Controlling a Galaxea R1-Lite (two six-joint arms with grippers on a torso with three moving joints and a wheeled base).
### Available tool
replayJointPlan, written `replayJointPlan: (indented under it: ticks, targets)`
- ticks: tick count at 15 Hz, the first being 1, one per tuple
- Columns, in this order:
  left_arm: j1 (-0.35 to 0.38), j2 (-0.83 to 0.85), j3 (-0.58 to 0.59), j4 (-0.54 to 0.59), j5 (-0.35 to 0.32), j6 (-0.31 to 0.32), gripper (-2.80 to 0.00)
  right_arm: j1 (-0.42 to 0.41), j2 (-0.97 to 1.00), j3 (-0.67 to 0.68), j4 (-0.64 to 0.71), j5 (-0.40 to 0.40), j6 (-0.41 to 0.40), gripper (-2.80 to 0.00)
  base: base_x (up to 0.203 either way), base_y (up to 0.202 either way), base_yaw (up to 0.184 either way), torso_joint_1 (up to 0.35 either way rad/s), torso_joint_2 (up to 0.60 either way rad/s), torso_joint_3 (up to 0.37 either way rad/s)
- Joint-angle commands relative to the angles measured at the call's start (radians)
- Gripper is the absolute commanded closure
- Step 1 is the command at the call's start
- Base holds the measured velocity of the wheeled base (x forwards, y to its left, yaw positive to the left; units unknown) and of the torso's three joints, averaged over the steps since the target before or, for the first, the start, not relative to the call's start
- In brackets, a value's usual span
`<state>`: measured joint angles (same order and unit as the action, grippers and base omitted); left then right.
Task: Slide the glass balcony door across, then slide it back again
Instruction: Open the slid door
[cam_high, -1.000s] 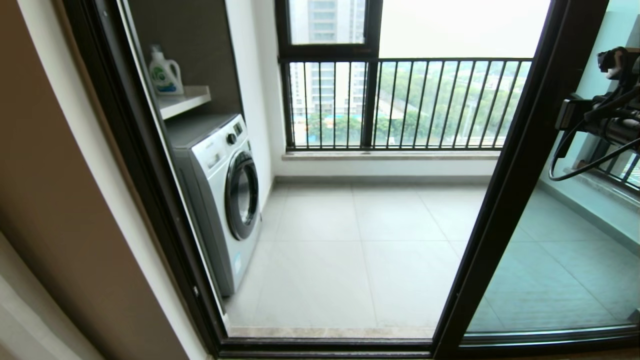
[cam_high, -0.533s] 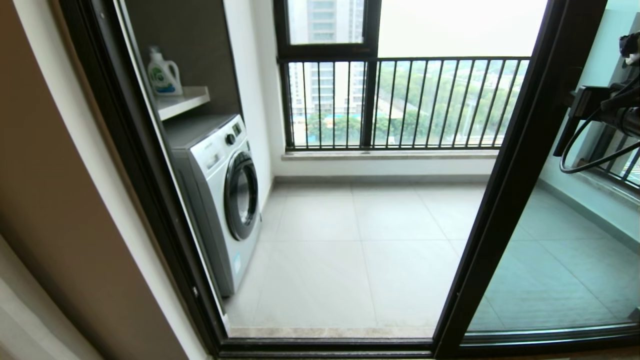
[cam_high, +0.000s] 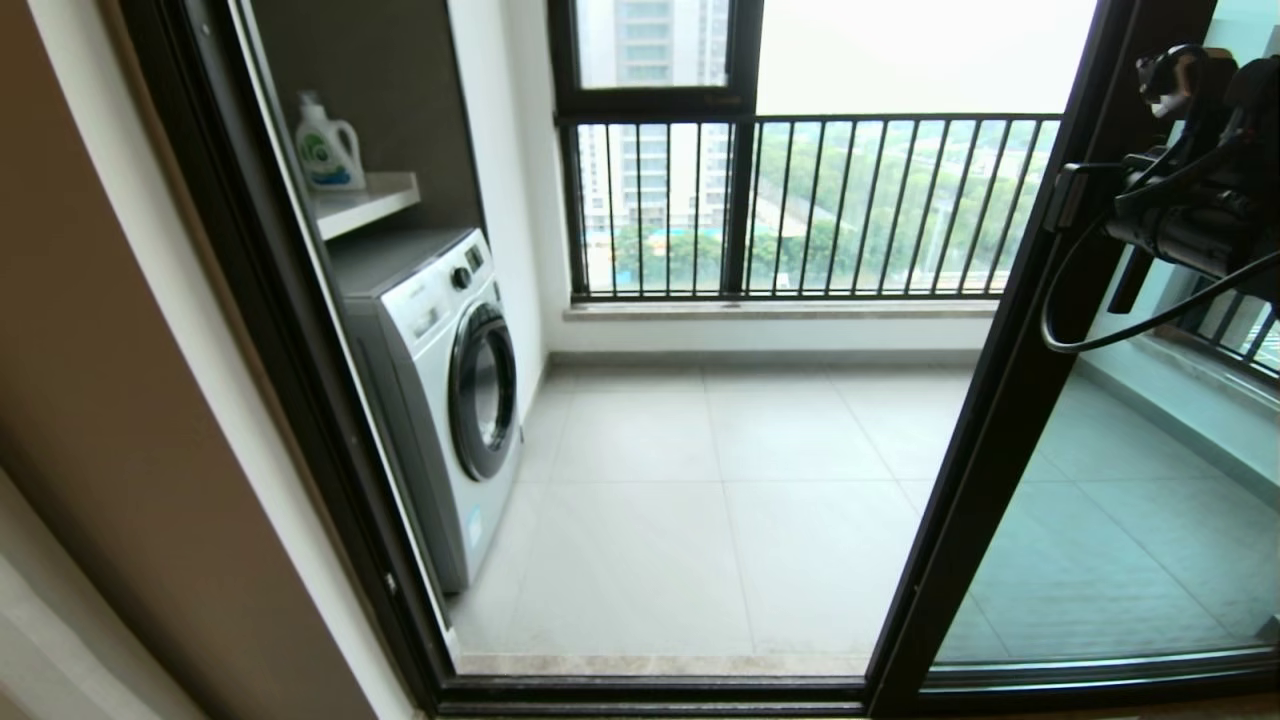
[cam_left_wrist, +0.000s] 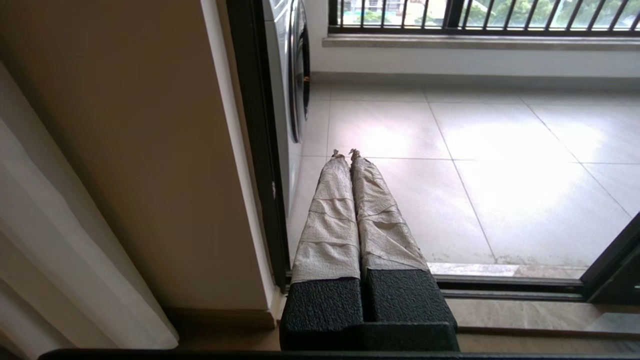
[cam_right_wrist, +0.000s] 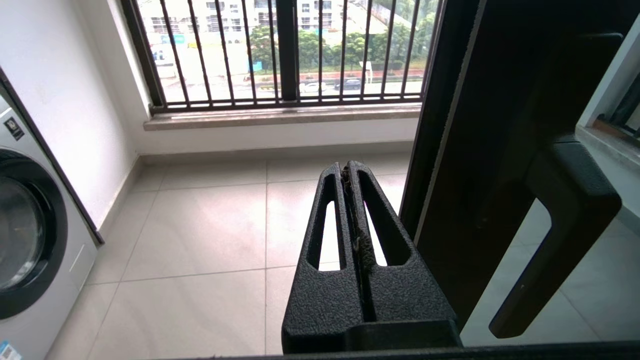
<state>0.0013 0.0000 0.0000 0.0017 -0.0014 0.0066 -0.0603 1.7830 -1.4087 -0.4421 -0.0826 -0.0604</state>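
The glass balcony door (cam_high: 1100, 560) stands slid to the right, leaving the doorway open. Its black upright (cam_high: 1010, 400) runs slanting down the right side of the head view. My right arm (cam_high: 1180, 220) is raised at the upper right, in front of that upright. In the right wrist view my right gripper (cam_right_wrist: 348, 167) is shut and empty, just beside the upright (cam_right_wrist: 475, 150). The black latch handle (cam_right_wrist: 565, 220) is on the far side of the upright from the fingers. My left gripper (cam_left_wrist: 346, 154), its fingers wrapped in pale tape, is shut and empty, low by the sill.
A washing machine (cam_high: 450, 390) stands inside the balcony on the left, under a shelf with a detergent bottle (cam_high: 328, 145). Black railing windows (cam_high: 800, 210) close the far side. The black floor track (cam_high: 650, 690) and left jamb (cam_high: 290, 350) frame the opening. A curtain (cam_left_wrist: 65, 250) hangs beside the beige wall.
My right arm first drew off to the right, then came back left and now overlaps the door's upright. The door itself has not visibly moved.
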Motion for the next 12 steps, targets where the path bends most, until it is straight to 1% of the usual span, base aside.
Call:
replayJointPlan:
  ticks: [1, 3, 5, 10, 12]
  targets:
    - [0.000, 0.002, 0.002, 0.000, 0.000, 0.000, 0.00, 0.010, 0.103, -0.052, -0.003, -0.021, -0.001, 0.00, 0.000, 0.000, 0.000, 0.000, 0.00, 0.000]
    - [0.000, 0.002, 0.000, 0.000, 0.000, 0.000, 0.00, 0.010, 0.178, -0.143, -0.004, -0.053, 0.000, 0.00, 0.000, 0.000, 0.000, 0.000, 0.00, 0.000]
    - [0.000, 0.002, 0.002, 0.000, 0.000, 0.000, 0.00, 0.006, 0.232, -0.206, -0.004, -0.075, -0.001, 0.00, 0.000, 0.000, 0.000, 0.000, 0.00, 0.000]
    - [0.000, 0.002, 0.000, 0.000, 0.000, 0.000, 0.00, 0.001, 0.294, -0.287, -0.003, -0.077, -0.001, 0.00, 0.000, 0.000, 0.000, 0.000, 0.00, 0.000]
    - [0.000, 0.002, 0.000, 0.000, 0.000, 0.000, 0.00, -0.018, 0.307, -0.299, -0.003, -0.077, -0.001, 0.00, 0.000, 0.000, 0.000, 0.000, 0.00, 0.000]
